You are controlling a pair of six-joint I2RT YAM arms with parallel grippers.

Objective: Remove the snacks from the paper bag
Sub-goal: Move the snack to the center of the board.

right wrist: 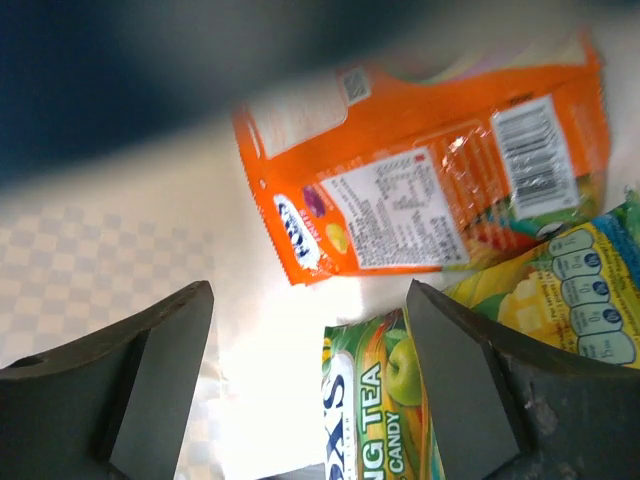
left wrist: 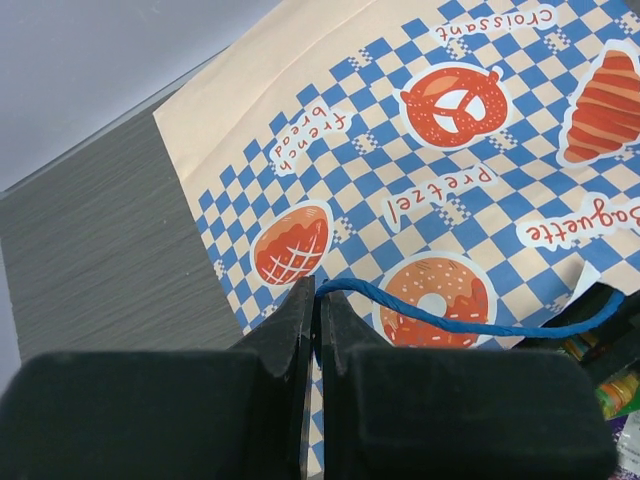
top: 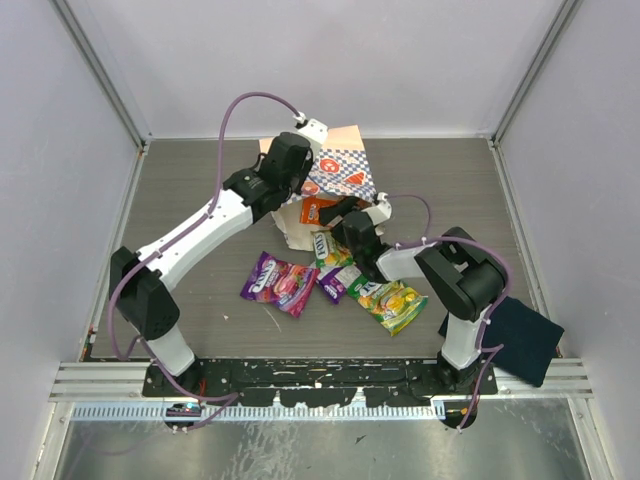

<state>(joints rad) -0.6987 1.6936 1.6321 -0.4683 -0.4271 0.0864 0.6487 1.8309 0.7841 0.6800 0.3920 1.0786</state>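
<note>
Partly emptied: paper bag (top: pixel 345 178) at desk's (top: pixel 190 190) far edge.
left claw (left wrist: pixel 318 320) pinches its blue cord (left wrist: pixel 440 320); right claw (right wrist: pixel 305 320) gapes empty over an orange packet (right wrist: pixel 420 190) at its mouth; purple packet (top: pixel 280 282), green-yellow packet (top: pixel 392 303) already out.

stretches far forward, clamping black left gripper (left wrist: pixel 316 300), seemingly on a blue cord handle (left wrist: pixel 450 325); holds black right gripper (right wrist: pixel 308 300) spread wide.

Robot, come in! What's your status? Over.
Left end effector shut on cord handle. Right end effector open over orange packet in paper bag. Nothing blocking.
</note>
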